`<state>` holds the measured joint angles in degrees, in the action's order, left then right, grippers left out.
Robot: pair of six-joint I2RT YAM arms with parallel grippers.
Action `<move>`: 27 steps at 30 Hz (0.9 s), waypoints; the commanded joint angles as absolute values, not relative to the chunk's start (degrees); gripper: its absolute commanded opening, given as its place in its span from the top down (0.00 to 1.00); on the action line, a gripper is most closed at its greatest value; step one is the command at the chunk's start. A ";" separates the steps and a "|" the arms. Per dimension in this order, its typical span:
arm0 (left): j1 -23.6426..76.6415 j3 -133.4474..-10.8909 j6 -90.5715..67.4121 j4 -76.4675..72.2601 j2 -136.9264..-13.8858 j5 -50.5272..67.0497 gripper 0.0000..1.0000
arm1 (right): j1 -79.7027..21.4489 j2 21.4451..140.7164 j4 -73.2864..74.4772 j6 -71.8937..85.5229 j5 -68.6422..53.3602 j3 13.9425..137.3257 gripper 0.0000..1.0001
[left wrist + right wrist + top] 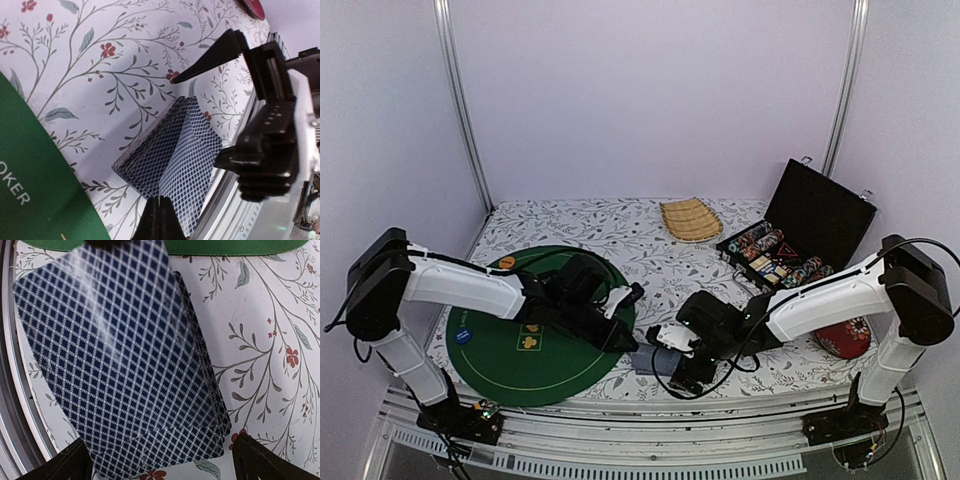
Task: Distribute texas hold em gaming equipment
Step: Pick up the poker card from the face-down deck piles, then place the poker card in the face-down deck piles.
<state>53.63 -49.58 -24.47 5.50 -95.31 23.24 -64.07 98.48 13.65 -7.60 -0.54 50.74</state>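
Right, down at the near edge of the floral tablecloth [660,255], just off the rim of the round green poker mat [490,360]: a deck of cards [150,155], blue-grey lattice backs up, lying flat. Both arms in on it from opposite sides. Pinched tight in the left gripper [159,205], jaws fully closed on one end: the top card [192,175], peeled up off the deck at that end and bowed, the other end down against the pile. Straddling the same deck from the right: the right gripper [160,462], jaws spread wide, one black finger [265,462] off each side of the pile, nothing gripped between them. Contact with the cards there – too close to call. Over on the mat: an orange token [506,262] near the far rim, a blue token [463,337] by the left rim, well apart from each other. Back right, an open black case [830,215], lid up, rows of mixed-colour chips [770,255] racked inside. Further back near the middle, a tan woven tray [690,218], lying on the cloth. Beside the right arm, partly hidden by it: a red cushion [842,338].
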 commanded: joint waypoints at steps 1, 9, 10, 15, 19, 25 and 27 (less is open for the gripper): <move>53.97 -47.92 -20.19 5.51 -90.23 24.36 1.00 | -63.87 95.56 17.10 -8.56 -0.63 52.41 0.01; 50.79 -43.55 -17.79 2.47 -83.42 23.86 1.00 | -62.75 90.33 20.60 -9.77 -2.98 53.78 0.01; 50.09 -43.10 -17.37 2.76 -82.72 23.52 1.00 | -62.28 89.57 20.95 -9.76 -3.27 54.16 0.01; 41.74 -41.36 -16.50 8.71 -76.56 22.43 1.00 | -61.00 85.65 21.60 -8.91 -5.41 56.06 0.01; 32.22 -40.48 -17.74 15.19 -70.29 24.72 1.00 | -60.19 83.31 21.08 -8.49 -6.67 57.05 0.01; 24.98 -39.46 -18.34 21.48 -63.45 21.12 1.00 | -59.38 82.25 20.04 -8.13 -7.11 57.57 0.01; 23.60 -39.80 -17.70 23.55 -63.20 21.61 1.00 | -59.29 82.41 20.37 -8.24 -7.33 57.84 0.01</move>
